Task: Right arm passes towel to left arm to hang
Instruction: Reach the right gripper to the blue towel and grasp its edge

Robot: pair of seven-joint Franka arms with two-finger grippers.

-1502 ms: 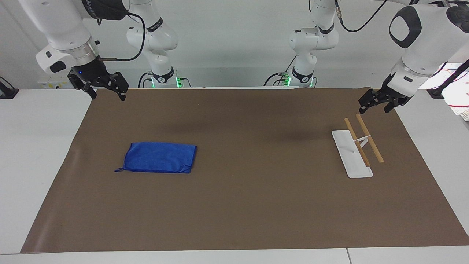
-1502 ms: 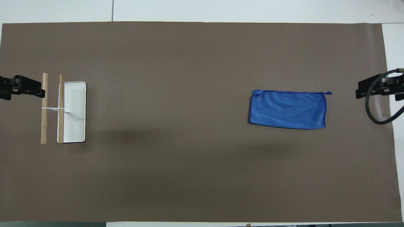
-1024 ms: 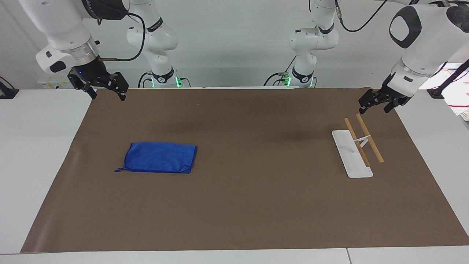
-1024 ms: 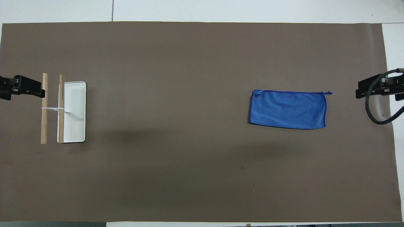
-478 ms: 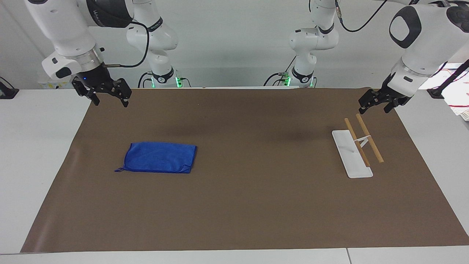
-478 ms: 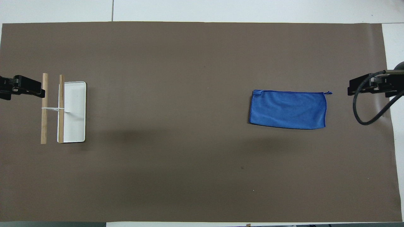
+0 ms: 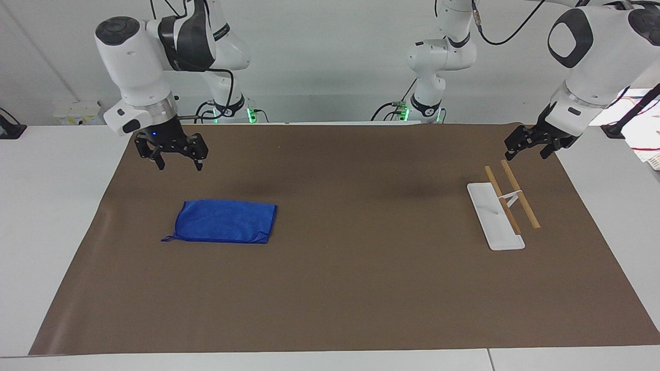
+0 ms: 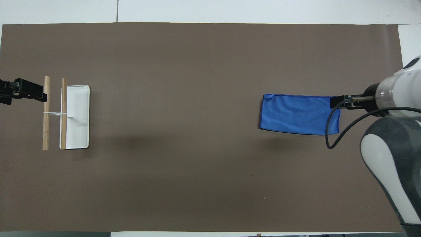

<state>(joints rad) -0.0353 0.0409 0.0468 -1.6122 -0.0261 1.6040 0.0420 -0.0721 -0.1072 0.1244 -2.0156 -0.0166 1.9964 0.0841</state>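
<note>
In the facing view, the blue towel [image 7: 223, 221] lay folded flat on the brown mat [image 7: 340, 288], toward the right arm's end of the table. The right gripper [image 7: 178, 155] hung in the air above the mat, clear of the towel, its two fingers spread apart and pointing down with nothing between them. The left gripper [image 7: 527, 145] waited in the air above the mat's corner at the left arm's end, close to the towel rack [image 7: 502, 208] (a white base carrying two wooden rails); its fingers were spread wide apart.

In the overhead view, the right gripper [image 8: 340, 102] covered the towel's [image 8: 297, 113] edge at the right arm's end. The left gripper [image 8: 31, 91] showed just beside the rack's [image 8: 78, 117] outer wooden rail.
</note>
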